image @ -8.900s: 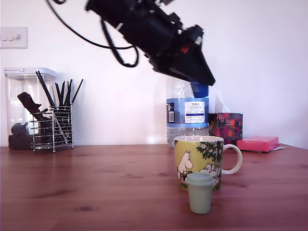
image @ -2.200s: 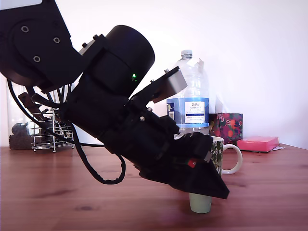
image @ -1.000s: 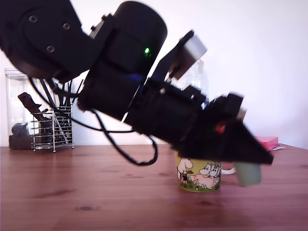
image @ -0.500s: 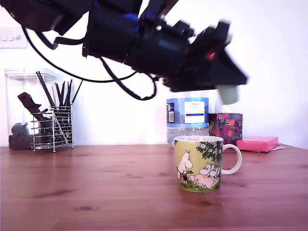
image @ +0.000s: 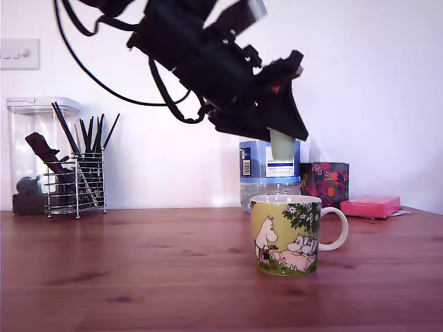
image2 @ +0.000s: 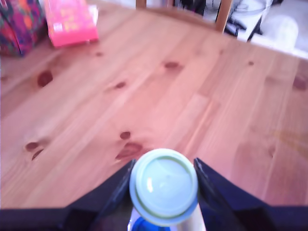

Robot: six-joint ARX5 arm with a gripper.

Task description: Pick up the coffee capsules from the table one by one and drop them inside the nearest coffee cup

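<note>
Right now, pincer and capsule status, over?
Pincer shut on sage-green capsule. Capsule hangs above cartoon mug in exterior view. Nothing between them.

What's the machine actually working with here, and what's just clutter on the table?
In the job: the gripper, the sage green capsule it holds, the cartoon mug, the table.
Lying about: water bottle, wire utensil rack, clear container, floral box, pink box.

I had the black arm slanting down from overhead, its black two-fingered gripper clamped on a pale sage-green capsule.
</note>
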